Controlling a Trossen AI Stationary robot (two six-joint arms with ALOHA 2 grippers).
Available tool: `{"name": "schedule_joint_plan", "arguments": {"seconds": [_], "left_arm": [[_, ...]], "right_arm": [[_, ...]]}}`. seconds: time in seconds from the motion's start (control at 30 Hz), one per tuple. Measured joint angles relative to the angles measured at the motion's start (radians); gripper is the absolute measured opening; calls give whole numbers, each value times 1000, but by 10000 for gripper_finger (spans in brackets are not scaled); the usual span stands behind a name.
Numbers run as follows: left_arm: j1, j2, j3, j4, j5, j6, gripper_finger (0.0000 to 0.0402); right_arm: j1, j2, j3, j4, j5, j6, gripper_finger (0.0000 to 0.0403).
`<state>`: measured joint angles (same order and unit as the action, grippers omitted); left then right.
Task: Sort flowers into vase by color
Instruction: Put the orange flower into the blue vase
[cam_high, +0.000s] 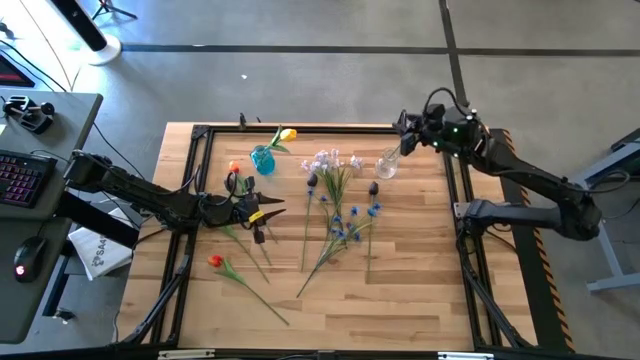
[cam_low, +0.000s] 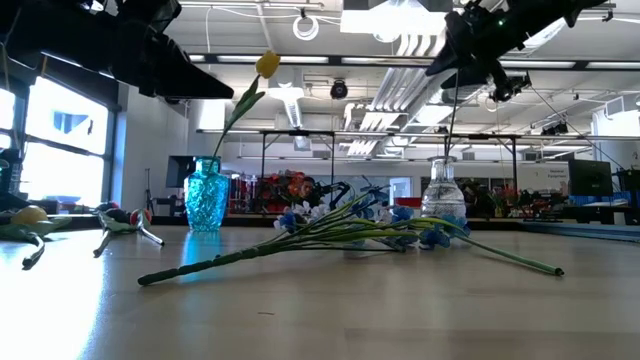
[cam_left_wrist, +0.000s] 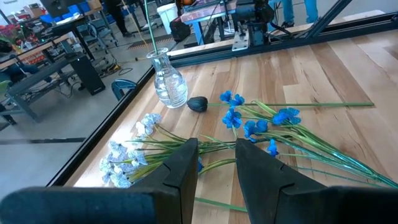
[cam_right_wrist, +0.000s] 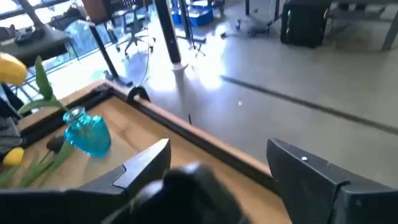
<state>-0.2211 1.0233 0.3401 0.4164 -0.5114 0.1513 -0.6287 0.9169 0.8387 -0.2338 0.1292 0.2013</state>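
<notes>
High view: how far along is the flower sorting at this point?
Done: one yellow flower stands in the blue vase. In hand: a thin stem rises from the clear vase to the right gripper, fingers apart. The left gripper hovers open. Left: pale sprays, blue clusters, a red flower and an orange flower lie loose.
</notes>
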Motion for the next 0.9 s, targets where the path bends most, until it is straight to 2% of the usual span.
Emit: {"name": "schedule_joint_plan", "arguments": {"seconds": [0.27,0.4,0.63,0.7,0.83,0.9], "left_arm": [[0,0,0,-1,0,0,96],[0,0,0,-1,0,0,96],[0,0,0,-10,0,0,96],[0,0,0,-11,0,-1,96],[0,0,0,-9,0,-1,96],[0,0,0,-9,0,-1,96]], "right_arm": [[-22,0,0,151,-79,-49,301],[-22,-2,0,229,-86,-64,318],[-5,-94,1,320,-69,-90,317],[24,-136,20,288,-130,-107,310],[120,-194,69,238,-388,-76,296],[197,-201,77,234,-471,-48,287]]}}
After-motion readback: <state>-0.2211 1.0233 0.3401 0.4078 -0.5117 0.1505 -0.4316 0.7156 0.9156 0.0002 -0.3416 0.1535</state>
